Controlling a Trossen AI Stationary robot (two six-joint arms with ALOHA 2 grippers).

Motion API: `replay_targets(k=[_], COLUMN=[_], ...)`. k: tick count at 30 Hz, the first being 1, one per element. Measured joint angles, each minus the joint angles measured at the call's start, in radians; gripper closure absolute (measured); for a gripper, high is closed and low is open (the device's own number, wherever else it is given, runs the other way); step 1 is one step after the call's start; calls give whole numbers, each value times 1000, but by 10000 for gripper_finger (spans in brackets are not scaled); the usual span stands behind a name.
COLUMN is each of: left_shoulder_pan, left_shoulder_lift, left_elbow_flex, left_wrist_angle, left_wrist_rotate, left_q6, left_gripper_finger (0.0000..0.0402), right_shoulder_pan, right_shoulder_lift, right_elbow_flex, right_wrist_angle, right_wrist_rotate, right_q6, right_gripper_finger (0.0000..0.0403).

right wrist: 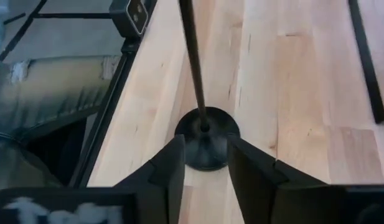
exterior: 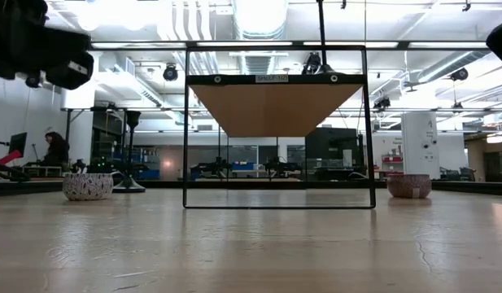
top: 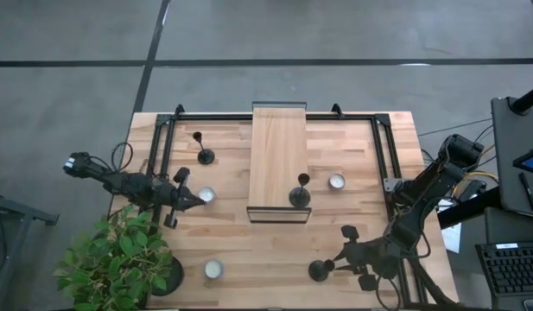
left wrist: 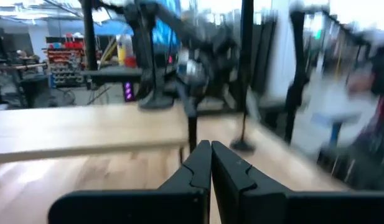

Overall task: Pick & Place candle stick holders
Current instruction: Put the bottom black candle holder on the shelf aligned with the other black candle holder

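Grey floor (top: 67,34) with dark seam lines around the light wood table (top: 249,250). Potted plant (top: 119,259) at the table's near-left corner. Right of the table: dark desk (top: 517,130) with a keyboard (top: 512,268) and cables. Low view looks into a big open lab: high ceiling with pipes and bright strip lights (exterior: 259,12), white pillar (exterior: 420,142) far right, benches and dark equipment along the back. Person (exterior: 54,150) seated far left at a monitor (exterior: 19,144).
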Motion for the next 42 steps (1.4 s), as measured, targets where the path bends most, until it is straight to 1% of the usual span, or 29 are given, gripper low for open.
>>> replay_targets(k=[2,6,9,12,15,20,22,25,29,31,34,37,42], left_shoulder_pan=[0,0,0,0,-2,-2,-3,-4,-2,0,0,0,0], left_shoulder_lift=[2,8,25,63,141,329,407,520,669,729,799,852,920], left_elbow_flex=[0,0,0,0,0,6,31,94,186,243,312,367,428], left_wrist_angle=[82,220,288,339,421,618,633,644,629,643,638,630,619], left_wrist_rotate=[0,-1,14,41,55,13,32,99,101,86,55,51,48], left_q6=[-63,-128,-100,-104,-170,-167,-179,-216,-279,-269,-209,-180,-155], left_gripper_finger=[392,392,392,392,392,392,392,392,392,392,392,392,392], right_shoulder_pan=[0,0,0,0,-3,-6,-8,-10,-11,-13,-15,-14,-15], right_shoulder_lift=[0,0,0,0,0,0,0,0,0,0,0,0,42], right_elbow_flex=[-2,-14,-31,-45,-48,-49,-49,-49,-49,-50,-51,-51,-51], right_wrist_angle=[1,44,99,139,163,223,249,282,313,320,332,332,391], right_wrist_rotate=[23,45,45,46,86,143,158,179,179,179,161,129,125], right_q6=[7,16,16,4,-10,-77,-104,-133,-158,-158,-153,-152,-162], right_gripper_finger=[280,265,247,229,214,210,213,222,236,244,255,264,274])
